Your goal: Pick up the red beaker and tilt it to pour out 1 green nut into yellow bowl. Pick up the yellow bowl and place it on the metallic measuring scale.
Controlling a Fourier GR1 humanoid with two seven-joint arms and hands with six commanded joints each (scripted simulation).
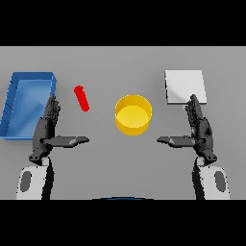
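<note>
The red beaker [82,98] stands upright on the grey surface [120,62], left of the yellow bowl [133,115] at centre; no nut can be made out in either. The pale scale [185,86] sits far right, its near edge partly hidden behind the right hand [198,129]. Both that and the left hand [48,129] are open with straight fingers, holding nothing. A blue tray [14,103] stands far left.

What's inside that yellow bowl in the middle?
The yellow bowl looks empty: only its plain yellow floor shows, with no green nut in it. Its near inner wall is hidden by the rim.
</note>
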